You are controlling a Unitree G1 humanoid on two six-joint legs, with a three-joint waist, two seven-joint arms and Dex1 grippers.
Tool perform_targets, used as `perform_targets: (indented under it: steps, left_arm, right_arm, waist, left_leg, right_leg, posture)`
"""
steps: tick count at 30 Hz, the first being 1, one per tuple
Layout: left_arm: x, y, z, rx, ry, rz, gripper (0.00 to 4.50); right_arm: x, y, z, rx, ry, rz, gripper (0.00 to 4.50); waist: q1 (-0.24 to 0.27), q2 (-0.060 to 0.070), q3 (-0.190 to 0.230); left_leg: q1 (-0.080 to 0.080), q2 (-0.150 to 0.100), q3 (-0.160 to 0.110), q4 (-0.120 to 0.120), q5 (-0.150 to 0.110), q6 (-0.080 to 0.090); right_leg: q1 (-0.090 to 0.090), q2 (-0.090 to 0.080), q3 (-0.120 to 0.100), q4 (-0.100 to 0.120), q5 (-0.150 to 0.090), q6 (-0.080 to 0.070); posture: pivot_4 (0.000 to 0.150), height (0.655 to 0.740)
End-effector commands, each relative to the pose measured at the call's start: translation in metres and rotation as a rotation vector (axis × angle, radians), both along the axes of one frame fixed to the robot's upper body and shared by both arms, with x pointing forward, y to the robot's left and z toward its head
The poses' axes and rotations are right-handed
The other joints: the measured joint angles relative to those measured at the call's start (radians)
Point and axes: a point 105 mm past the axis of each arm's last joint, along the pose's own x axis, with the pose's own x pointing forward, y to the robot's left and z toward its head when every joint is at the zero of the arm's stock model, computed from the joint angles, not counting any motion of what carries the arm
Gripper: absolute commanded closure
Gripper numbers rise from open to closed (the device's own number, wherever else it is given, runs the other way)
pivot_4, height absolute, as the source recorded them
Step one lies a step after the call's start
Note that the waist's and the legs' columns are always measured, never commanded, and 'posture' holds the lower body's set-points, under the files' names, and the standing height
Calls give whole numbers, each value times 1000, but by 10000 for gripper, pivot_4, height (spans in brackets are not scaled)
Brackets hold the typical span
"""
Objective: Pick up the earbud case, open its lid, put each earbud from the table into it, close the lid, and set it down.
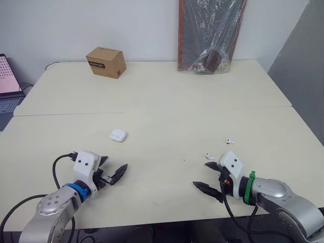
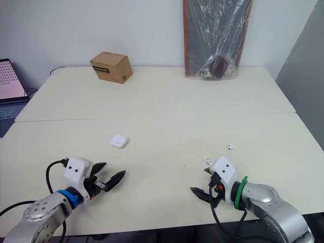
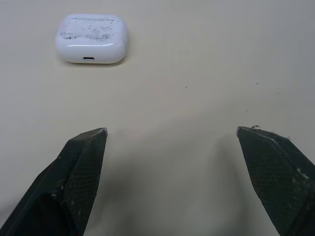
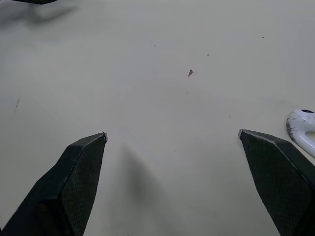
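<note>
The white earbud case (image 1: 118, 135) lies shut on the cream table (image 1: 167, 96), left of centre. My left gripper (image 1: 115, 163) hovers open near the front edge, a short way in front of the case, with nothing between its fingers; in the left wrist view the case (image 3: 92, 38) lies beyond the fingertips. Two white earbuds lie at the right: one (image 1: 230, 141) farther back, one (image 1: 207, 155) just beyond my right gripper (image 1: 201, 174). That gripper is open and empty, and the near earbud (image 4: 301, 129) lies beside one finger in the right wrist view.
A cardboard box (image 1: 106, 62) sits at the back left. A plastic-wrapped dark board (image 1: 210, 35) leans on the wall at the back right. A laptop (image 1: 7, 83) stands off the table's left side. Both grippers are close to the table's front edge.
</note>
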Motion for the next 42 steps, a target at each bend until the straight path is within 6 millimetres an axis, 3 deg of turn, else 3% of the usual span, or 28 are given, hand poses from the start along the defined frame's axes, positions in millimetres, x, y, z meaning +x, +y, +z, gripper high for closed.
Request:
perform_targets:
  steps: [1, 7, 15, 26, 42]
  left_arm:
    - [13, 9, 24, 10, -49, 34, 612]
    - [38, 5, 54, -12, -77, 39, 612]
    - [71, -2, 59, 40, -35, 28, 612]
    - [93, 4, 40, 105, 50, 35, 612]
    - [101, 5, 23, 156, 108, -3, 612]
  right_arm:
    - [-4, 5, 20, 3, -80, 100, 0]
    - [3, 5, 44, -24, -185, 207, 0]
    - [15, 5, 63, -70, -282, 258, 0]
    - [24, 15, 75, -54, -365, 286, 0]
    - [27, 31, 79, -14, -401, 307, 0]
  waist:
    - [0, 0, 0]
    - [0, -1, 0]
    - [1, -1, 1]
    - [1, -1, 1]
    - [1, -1, 1]
  left_leg:
    - [0, 0, 0, 0, 0, 0]
    - [0, 0, 0, 0, 0, 0]
    - [0, -1, 0, 0, 0, 0]
    - [0, -1, 0, 0, 0, 0]
    - [0, -1, -1, 1, 0, 0]
  right_leg:
    - [0, 0, 0, 0, 0, 0]
    - [0, 0, 0, 1, 0, 1]
    - [0, 0, -1, 1, 0, 1]
    - [0, 0, -1, 1, 0, 1]
    - [0, 0, -1, 2, 0, 0]
  posture:
    - [1500, 7400]
    - [1500, 7400]
    - [1500, 7400]
    - [1500, 7400]
    - [1500, 7400]
